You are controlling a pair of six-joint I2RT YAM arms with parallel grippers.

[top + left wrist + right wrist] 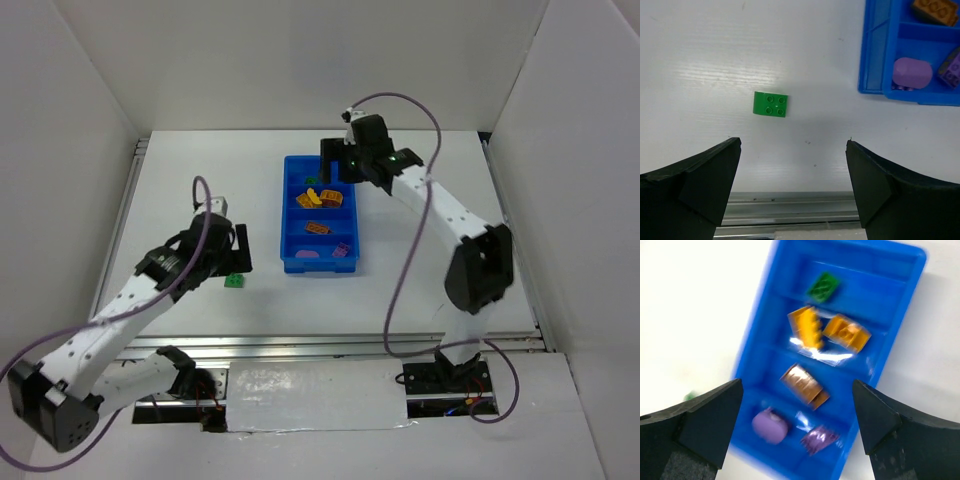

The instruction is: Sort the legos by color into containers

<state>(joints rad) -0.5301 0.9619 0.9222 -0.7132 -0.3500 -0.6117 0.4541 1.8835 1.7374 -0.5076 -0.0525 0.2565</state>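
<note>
**A:** Status? Big stuff first.

**B:** White table. The blue tray sits near the centre of it, with four compartments running far to near.

**A:** Arms?

**B:** The right gripper hangs over the far end of the tray, jaws wide apart, nothing between them. The left gripper hovers over the table to the left of the tray's near end. Its jaws are also spread and empty.

**A:** Tray contents?

**B:**
- Far compartment: one green brick.
- Next: three orange-yellow bricks.
- Third: one brown brick.
- Nearest: two purple bricks, one of them rounded.

I can't see any mixed colours. The right wrist view is blurred, so I can't make out fine detail.

**A:** What's left?

**B:** One loose green lego lies flat on the table, studs up, to the near-left of the tray and clear of it. It's just ahead of the left fingers, not touching them. No other strays visible.

My read is that the task is nearly done. That piece belongs in the far compartment with the other green, and the left arm is best placed to take it.
</note>
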